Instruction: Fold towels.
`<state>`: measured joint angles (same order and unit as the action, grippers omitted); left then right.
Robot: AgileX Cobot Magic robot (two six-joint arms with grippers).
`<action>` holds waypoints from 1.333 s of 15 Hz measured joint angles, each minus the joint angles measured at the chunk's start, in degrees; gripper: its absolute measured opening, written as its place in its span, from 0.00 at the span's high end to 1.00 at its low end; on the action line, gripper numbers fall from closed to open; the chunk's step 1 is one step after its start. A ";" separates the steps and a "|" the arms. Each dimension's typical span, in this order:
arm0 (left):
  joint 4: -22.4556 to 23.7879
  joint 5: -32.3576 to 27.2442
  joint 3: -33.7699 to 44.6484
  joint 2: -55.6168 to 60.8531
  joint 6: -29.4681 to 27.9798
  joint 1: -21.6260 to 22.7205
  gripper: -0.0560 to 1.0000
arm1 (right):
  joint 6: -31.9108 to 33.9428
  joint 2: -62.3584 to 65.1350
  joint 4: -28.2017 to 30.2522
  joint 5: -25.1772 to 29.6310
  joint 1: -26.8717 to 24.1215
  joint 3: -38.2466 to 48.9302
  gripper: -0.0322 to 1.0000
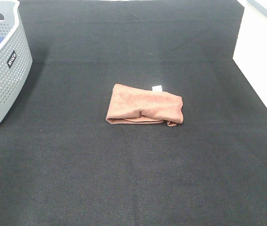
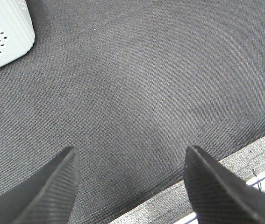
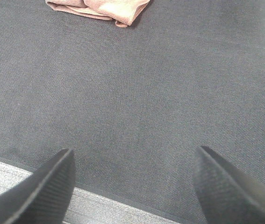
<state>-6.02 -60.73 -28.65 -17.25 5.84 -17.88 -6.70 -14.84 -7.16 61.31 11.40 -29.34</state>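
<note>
A pink towel [image 1: 144, 105] lies folded into a small rectangle in the middle of the black mat, with a white tag at its far edge. Part of it shows in the right wrist view [image 3: 102, 9]. Neither arm shows in the exterior high view. My left gripper [image 2: 130, 156] is open and empty over bare mat near the mat's front edge. My right gripper [image 3: 132, 161] is open and empty over bare mat, well short of the towel.
A grey perforated basket [image 1: 1, 61] stands at the far left with blue cloth inside; its corner shows in the left wrist view [image 2: 3, 35]. A white bin [image 1: 262, 56] stands at the right edge. The black mat [image 1: 133, 179] covers the table.
</note>
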 joint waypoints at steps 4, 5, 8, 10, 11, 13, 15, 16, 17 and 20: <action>-0.29 0.00 0.00 2.12 0.00 5.21 0.36 | 0.00 2.69 -0.52 -0.11 -5.96 0.00 0.31; -0.29 0.11 0.00 4.47 0.00 8.02 0.36 | 0.00 4.30 -0.52 -0.06 -7.79 0.00 0.31; -0.29 0.11 0.00 13.12 0.00 13.81 0.36 | 0.00 9.51 -0.86 -0.11 -9.34 0.00 0.31; -0.29 0.11 0.00 17.30 0.00 14.95 0.36 | 0.00 12.15 -1.03 -0.06 -9.34 0.00 0.31; -0.23 0.11 0.00 17.42 0.00 14.95 0.36 | 0.00 13.12 -1.03 -0.06 -9.34 0.00 0.31; -0.23 0.11 0.00 17.59 0.00 14.95 0.36 | 0.00 14.84 -1.15 -0.11 -9.34 0.06 0.31; -0.23 0.11 0.00 17.59 0.00 14.95 0.36 | 0.00 15.01 -1.49 -0.06 -9.34 0.34 0.31; -0.23 0.11 0.00 17.59 0.00 14.95 0.36 | 0.00 15.01 -1.49 -0.06 -9.34 0.29 0.31; -0.23 0.11 0.00 17.59 0.00 14.95 0.36 | 0.00 15.01 -1.49 -0.06 -9.34 0.29 0.31; -0.23 0.11 0.00 17.59 0.00 14.95 0.36 | 0.00 15.01 -1.55 -0.06 -9.34 0.29 0.31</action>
<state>-6.25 -60.62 -28.65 0.34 5.84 -2.92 -6.70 0.17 -8.71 61.25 2.06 -29.05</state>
